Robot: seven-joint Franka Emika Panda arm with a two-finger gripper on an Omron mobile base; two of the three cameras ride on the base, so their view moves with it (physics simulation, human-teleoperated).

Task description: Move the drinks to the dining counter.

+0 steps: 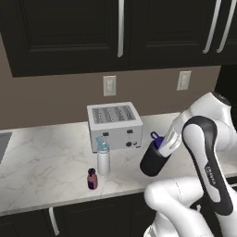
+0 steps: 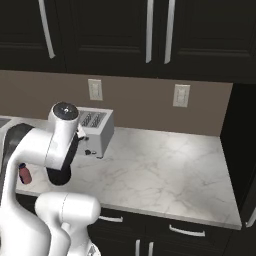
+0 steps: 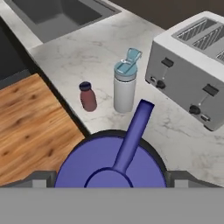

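The wide black bottle with its blue cap leans tilted at the counter's front edge, and my gripper is shut on it, one fingertip on each side of the cap. To its left stand the slim white-grey bottle with a light-blue spout lid and the tiny purple-red bottle. In the right base view my arm hides most of the black bottle, and the purple-red bottle peeks out at the left. The dining counter is out of view.
A white toaster stands behind the bottles on the marble worktop. A dark sink lies further left. Dark cabinets hang above, wall outlets sit on the backsplash, and wood floor lies below the counter edge.
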